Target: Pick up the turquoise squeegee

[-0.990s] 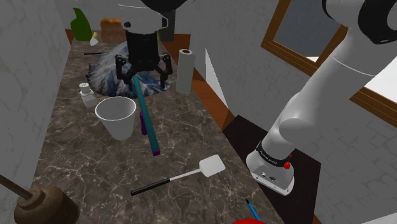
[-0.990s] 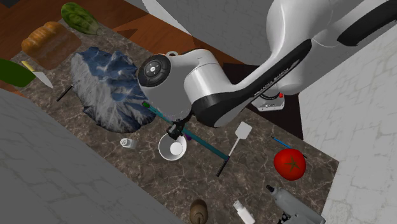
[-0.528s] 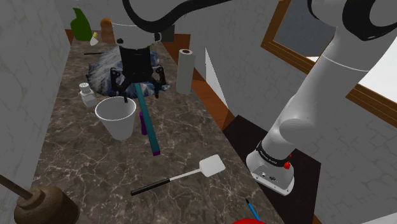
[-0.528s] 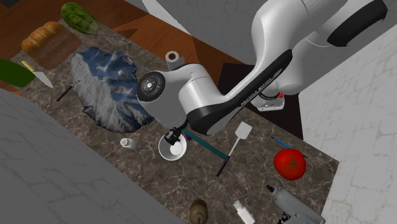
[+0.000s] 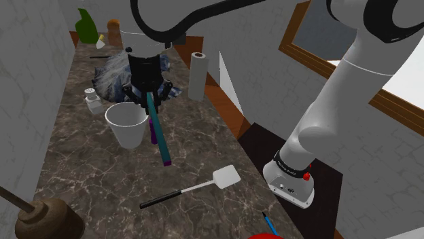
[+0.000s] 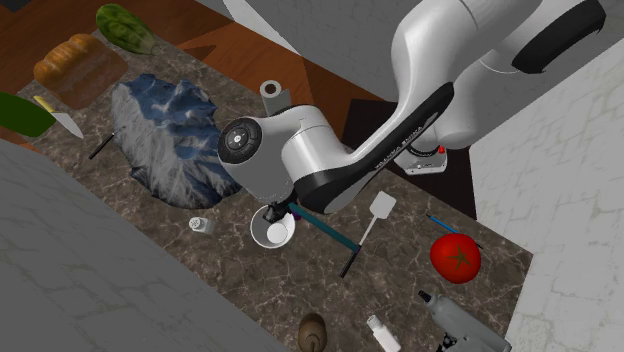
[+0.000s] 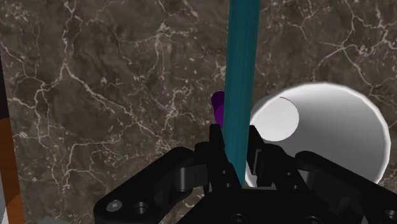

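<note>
Tool (image 7: 235, 150) fingers pressed shut on teal squeegee (image 5: 160, 138) handle, upper-centre of shoulder view. Squeegee's teal part raised above tabletop (image 5: 81, 178), just beside white cup (image 5: 125, 127); narrow handle probably chosen for firm grip.

I can read no words, numbers or brand marks from here. The white robot arm with dark joints (image 6: 322, 148) carries a thin line of marks along one dark band (too small for me to make out).
</note>
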